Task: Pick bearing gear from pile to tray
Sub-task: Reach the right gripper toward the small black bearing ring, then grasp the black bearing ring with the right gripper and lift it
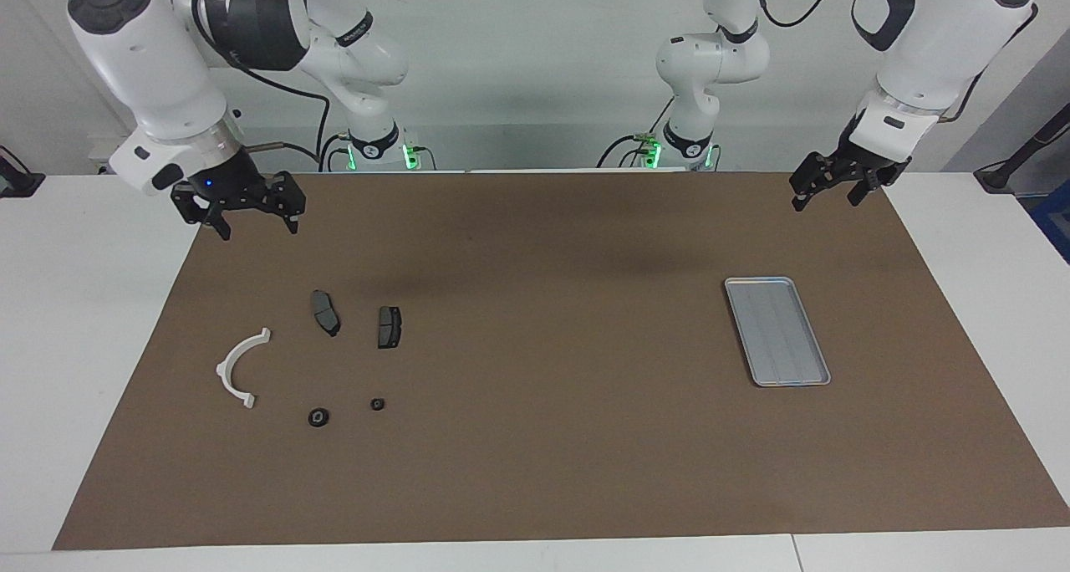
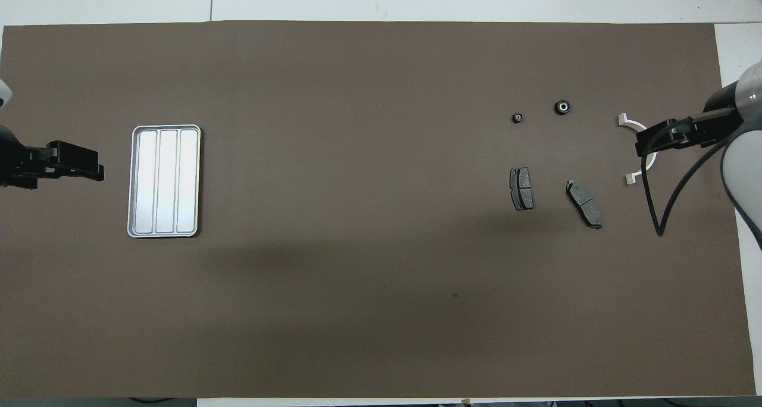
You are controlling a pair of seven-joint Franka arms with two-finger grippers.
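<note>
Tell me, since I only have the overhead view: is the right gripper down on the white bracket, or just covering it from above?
Observer: Just covering it. In the facing view the right gripper hangs in the air over the corner of the brown mat at the robots' end, well clear of the white bracket.
Operator: Is it open?
Observer: Yes, its fingers are spread and hold nothing.
Operator: And the left gripper beside the tray, is it touching it?
Observer: No. The left gripper is also raised, over the mat's other corner at the robots' end, apart from the tray.
</note>
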